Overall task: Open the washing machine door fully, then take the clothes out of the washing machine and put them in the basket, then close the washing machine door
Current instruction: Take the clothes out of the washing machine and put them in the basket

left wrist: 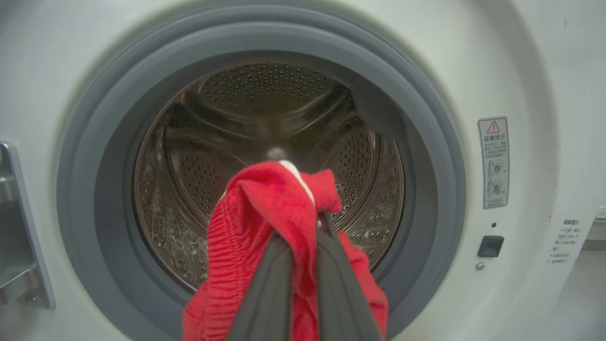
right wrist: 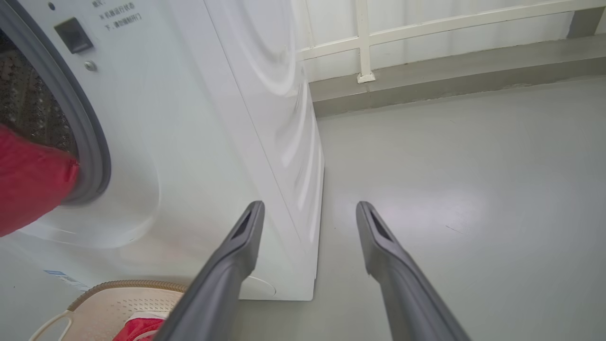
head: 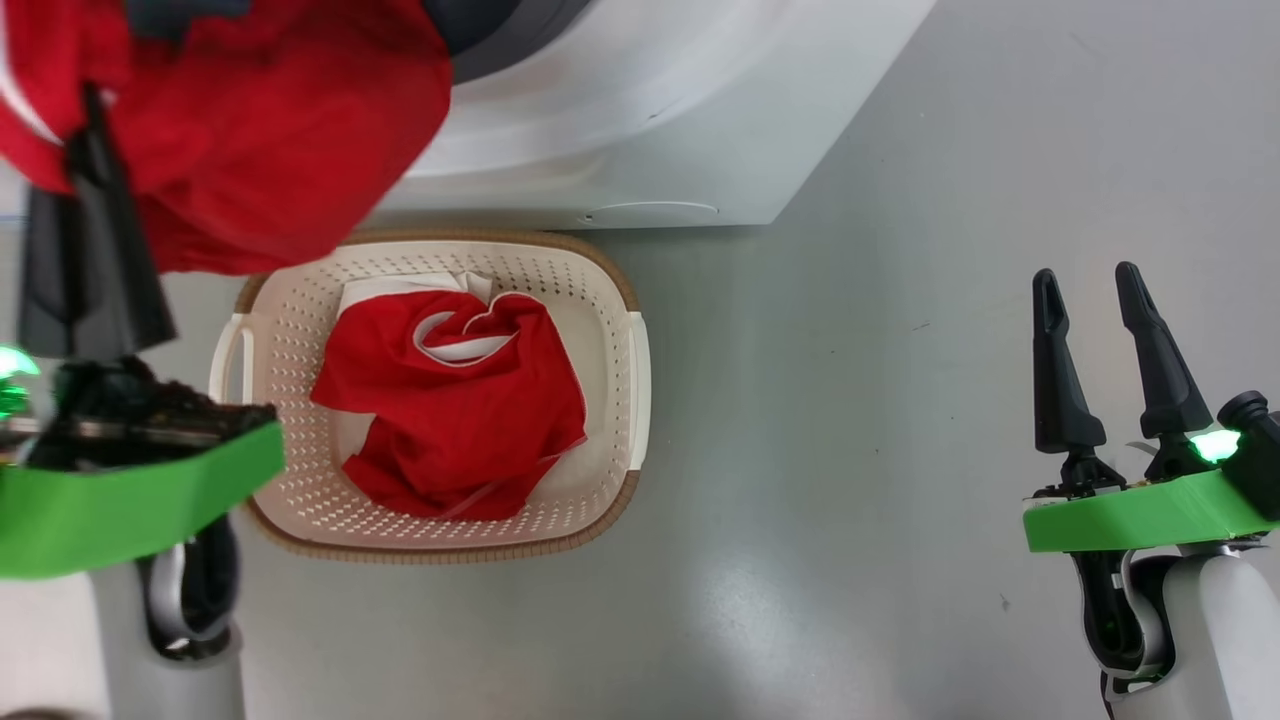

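Note:
My left gripper (left wrist: 303, 227) is shut on a red garment (left wrist: 265, 222) just outside the washing machine's (left wrist: 530, 71) grey ring, with the steel drum (left wrist: 265, 137) behind it. From the head camera that garment (head: 260, 120) hangs at the upper left, above the basket's far-left corner. The cream basket (head: 600, 300) sits on the floor before the machine (head: 680, 110) and holds another red garment (head: 460, 410) with white trim. My right gripper (head: 1095, 290) stands open and empty at the right, over bare floor. The washing machine door is out of view.
Grey floor (head: 850, 400) spreads to the right of the basket and the machine. In the right wrist view a white railing (right wrist: 426, 28) and a low grey kerb run along the back. A metal hinge bracket (left wrist: 19, 227) sits left of the drum opening.

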You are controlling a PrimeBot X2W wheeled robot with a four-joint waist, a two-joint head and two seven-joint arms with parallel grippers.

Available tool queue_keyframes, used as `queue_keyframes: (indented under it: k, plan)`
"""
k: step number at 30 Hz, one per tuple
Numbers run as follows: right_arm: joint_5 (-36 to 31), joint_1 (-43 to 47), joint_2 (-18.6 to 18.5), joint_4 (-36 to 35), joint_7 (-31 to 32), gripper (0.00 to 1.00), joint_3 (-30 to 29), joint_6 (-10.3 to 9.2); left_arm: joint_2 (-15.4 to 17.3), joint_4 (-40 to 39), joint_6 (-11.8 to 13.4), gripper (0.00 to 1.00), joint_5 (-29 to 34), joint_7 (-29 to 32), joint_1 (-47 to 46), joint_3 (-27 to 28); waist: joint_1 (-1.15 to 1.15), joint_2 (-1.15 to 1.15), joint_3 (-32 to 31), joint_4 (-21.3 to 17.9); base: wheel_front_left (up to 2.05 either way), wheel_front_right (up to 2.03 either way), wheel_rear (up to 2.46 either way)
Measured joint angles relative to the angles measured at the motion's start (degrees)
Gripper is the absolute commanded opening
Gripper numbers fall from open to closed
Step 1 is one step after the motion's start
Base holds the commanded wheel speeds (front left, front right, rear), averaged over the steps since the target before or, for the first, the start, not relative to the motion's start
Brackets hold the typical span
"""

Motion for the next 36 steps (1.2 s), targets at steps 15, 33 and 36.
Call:
queue_keyframes:
  k: [15, 33, 36]
  plan:
    - [0.01, -0.25, -0.03, -0.20, 0.00, 1.00, 0.30, 0.00, 0.03, 21.31, 0.01, 0.00, -0.19, 0.01, 1.21, -4.67, 0.00, 0.00, 2.18, -0.81, 0.00, 0.00, 0.00]
    - [0.01, -2.74, -0.10, -1.09, 0.00, 1.00, 0.91, 0.00, -0.01, 47.67, 0.00, 0.04, 3.35, 0.02, -9.00, -8.86, 0.00, 0.00, 7.40, -1.96, 0.00, 0.00, 0.00]
    - [0.01, -2.74, -0.14, -1.15, 0.00, 1.00, 0.89, 0.00, 0.03, 50.07, 0.00, 0.05, 3.99, 0.02, -11.30, -9.06, 0.00, 0.00, 8.13, -2.39, 0.00, 0.00, 0.00]
